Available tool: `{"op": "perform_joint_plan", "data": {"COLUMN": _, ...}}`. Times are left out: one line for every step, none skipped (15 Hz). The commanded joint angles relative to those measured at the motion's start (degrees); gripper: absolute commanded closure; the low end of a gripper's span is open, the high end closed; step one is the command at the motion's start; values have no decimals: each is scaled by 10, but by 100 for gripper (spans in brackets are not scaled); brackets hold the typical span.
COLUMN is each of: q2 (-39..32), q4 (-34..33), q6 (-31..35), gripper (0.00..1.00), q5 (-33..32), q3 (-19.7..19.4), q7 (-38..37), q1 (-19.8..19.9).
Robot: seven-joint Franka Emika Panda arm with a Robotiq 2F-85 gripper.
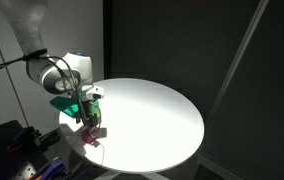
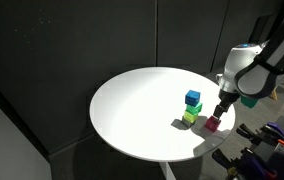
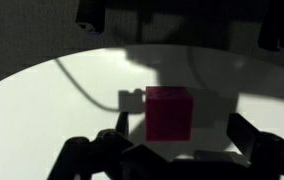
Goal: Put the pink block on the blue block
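While the jaws stand wide, pink block (image 3: 168, 112) below them.

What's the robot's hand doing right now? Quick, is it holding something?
Gripper: open. Its fingers are above the pink block, so it is not holding it.

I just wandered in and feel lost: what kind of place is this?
Probably a robotics lab test booth: black panels surround a round white table, where a robot arm works over small coloured cubes.
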State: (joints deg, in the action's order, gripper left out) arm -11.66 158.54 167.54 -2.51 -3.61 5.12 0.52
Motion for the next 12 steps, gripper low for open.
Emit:
{"op": "perform_joint_plan", "data": {"q2": -8, "q4": -13, "q6": -5, "gripper": 0, "q5": -21, "q3": -13, "q7": -37, "q1": -11}}
{"op": "perform_joint_plan", "data": {"q2": -10, "q4": -15, "q6": -5, "gripper": 0, "q5": -20, "q3": -14, "q7": -40, "q1": -11}}
{"op": "perform_joint_plan", "data": {"q2": -12, "q4": -17, "q6": -4, "gripper": 0, "q5": -20, "q3": -15, "q7": -45, "q1": -13}}
{"op": "perform_joint_plan", "data": {"q2": -17, "q4": -19, "q6": -4, "gripper": 0, "q5": -22, "q3": -17, "q7": -48, "q1": -15}}
{"op": "perform_joint_plan", "data": {"q2": -21, "q4": -21, "q6": -3, "gripper": 0, "q5": -21, "q3": -18, "q7": -51, "q1": -16}}
{"op": "perform_joint_plan", "data": {"q2": -26, "q4": -24, "q6": -1, "gripper": 0, "q5": -20, "q3": -18, "q7": -53, "q1": -16}}
{"op": "perform_joint_plan", "data": {"q2": -31, "q4": -26, "q6": 0, "gripper": 0, "q5": -20, "q3": -18, "q7": -53, "q1": -16}}
{"op": "perform_joint_plan", "data": {"q2": -36, "q4": -28, "q6": 1, "gripper": 0, "q5": -17, "q3": -17, "q7": -52, "q1": -15}}
{"op": "perform_joint_plan", "data": {"q2": -40, "q4": -31, "q6": 2, "gripper": 0, "q5": -17, "q3": -17, "q7": -53, "q1": -16}}
{"op": "perform_joint_plan", "data": {"q2": -45, "q4": -34, "q6": 2, "gripper": 0, "q5": -16, "q3": -17, "q7": -52, "q1": -16}}
{"op": "perform_joint_plan", "data": {"q2": -50, "q4": -36, "q6": 3, "gripper": 0, "q5": -16, "q3": -16, "q7": -52, "q1": -16}}
{"op": "perform_joint_plan", "data": {"q2": -54, "q4": -39, "q6": 4, "gripper": 0, "q5": -15, "q3": -16, "q7": -50, "q1": -16}}
